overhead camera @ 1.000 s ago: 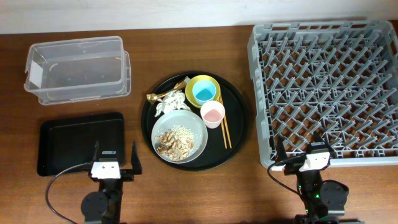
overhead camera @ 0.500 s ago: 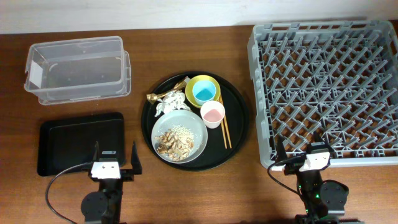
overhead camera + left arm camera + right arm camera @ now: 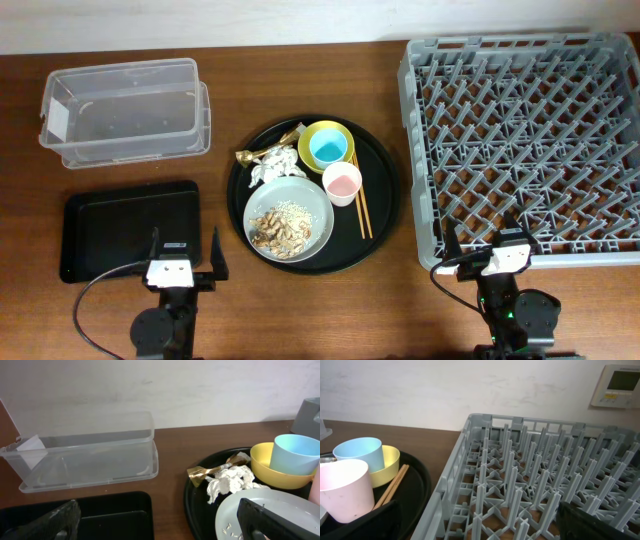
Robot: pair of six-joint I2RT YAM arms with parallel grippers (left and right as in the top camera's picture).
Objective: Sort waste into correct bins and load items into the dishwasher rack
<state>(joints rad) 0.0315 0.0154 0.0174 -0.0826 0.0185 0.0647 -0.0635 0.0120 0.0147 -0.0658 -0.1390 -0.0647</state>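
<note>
While the left gripper (image 3: 186, 250) and right gripper (image 3: 487, 240) are held open and empty at the table's (image 3: 310, 320) near edge, paper (image 3: 272, 165), plate (image 3: 303, 190) and cups (image 3: 341, 182) are seen on the round tray (image 3: 383, 205), beside the rack (image 3: 520, 140).

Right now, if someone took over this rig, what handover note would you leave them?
Left gripper: fingers open, empty, by the shallow black tray.
Right gripper: fingers open, empty, at the dishwasher rack near edge.
On the round black tray: plate with rice, yellow bowl holding light-blue cup, pink cup, chopsticks, crumpled paper, wrapper.
Done: nothing binned in the clear tub or tray, nothing racked.
Left: bin all waste, rack all items.
</note>
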